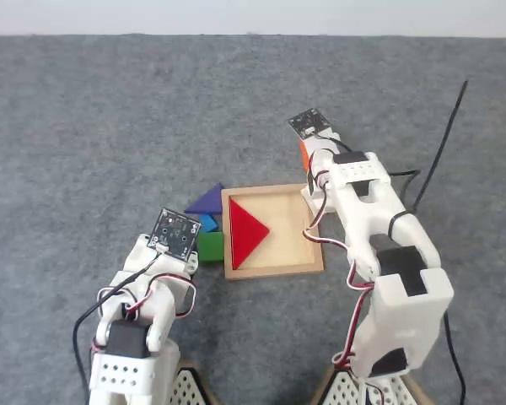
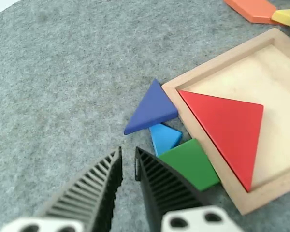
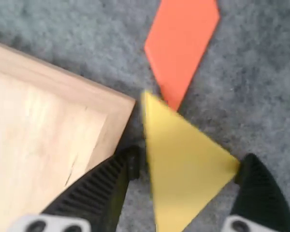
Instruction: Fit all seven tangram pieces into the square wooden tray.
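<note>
The square wooden tray (image 1: 278, 263) lies mid-table with a red triangle (image 1: 245, 232) in its left half. Against its left outer wall lie a dark blue triangle (image 2: 152, 107), a small light blue triangle (image 2: 164, 137) and a green square (image 2: 189, 163). My left gripper (image 2: 128, 162) hovers just short of them, slightly open and holding nothing. My right gripper (image 3: 186, 169) is off the tray's far right corner (image 3: 113, 108), its fingers (image 3: 104, 186) closed against a yellow triangle (image 3: 183, 162). That triangle overlaps an orange parallelogram (image 3: 181, 41) on the carpet.
Grey carpet covers the table, with open room to the left and at the back. A black cable (image 1: 443, 143) runs along the right side behind the right arm (image 1: 379, 228). The tray's right half (image 1: 291, 224) is bare wood.
</note>
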